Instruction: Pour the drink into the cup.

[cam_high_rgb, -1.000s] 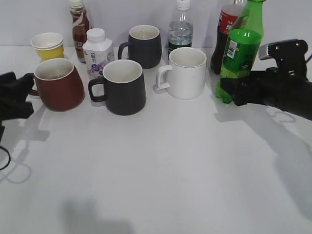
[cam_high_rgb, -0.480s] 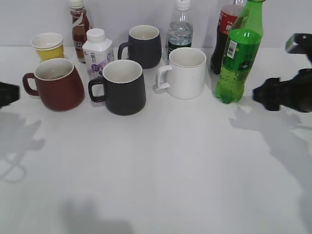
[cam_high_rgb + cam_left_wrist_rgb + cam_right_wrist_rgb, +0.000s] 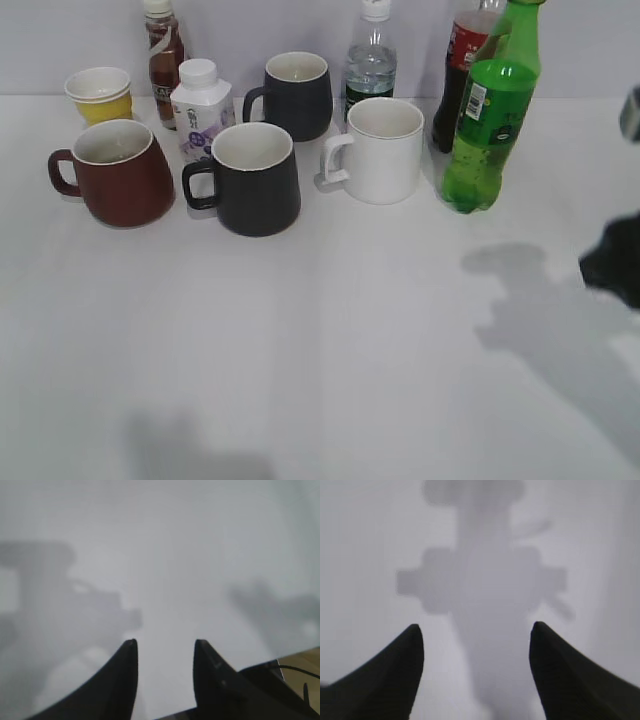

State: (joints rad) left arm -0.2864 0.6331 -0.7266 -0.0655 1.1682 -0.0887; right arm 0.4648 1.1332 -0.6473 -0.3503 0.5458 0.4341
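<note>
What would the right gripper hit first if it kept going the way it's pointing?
Probably just the bare table. The right gripper is open, with only white surface and its own shadow ahead in the wrist view; depth is unclear.

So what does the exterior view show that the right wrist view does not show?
Only the exterior view shows the objects: the green soda bottle, the red-brown mug, two black mugs, the white mug and other bottles behind them. Only the right wrist view shows the right end effector clearly, its two dark fingers spread wide and holding nothing, with its own shadow beneath. Both show the bare white table and a grey arm shadow on it.
</note>
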